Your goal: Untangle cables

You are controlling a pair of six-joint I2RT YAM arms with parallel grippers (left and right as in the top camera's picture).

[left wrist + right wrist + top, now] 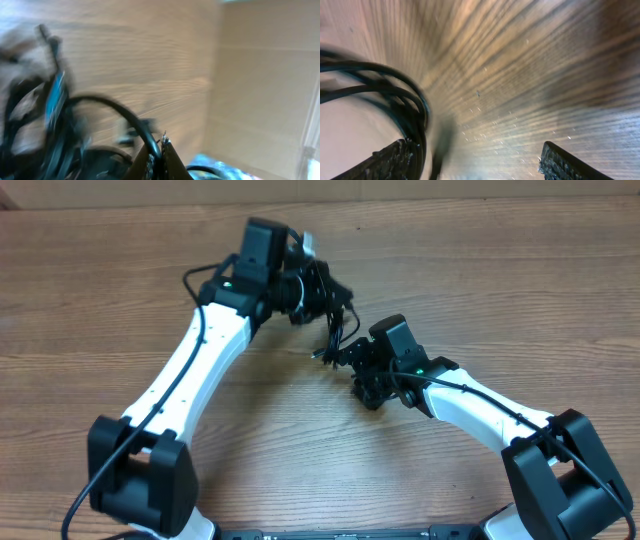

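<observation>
near: right gripper (475,155), jaws wide, gripping nothing, we see cable loops against its left finger (395,160) | middle: cables (332,330), one bundle, at least three strands, hanging from the left gripper between our two grippers | far: left gripper (160,148) clamped shut on one strand; its wrist hides the bundle's top from overhead
</observation>
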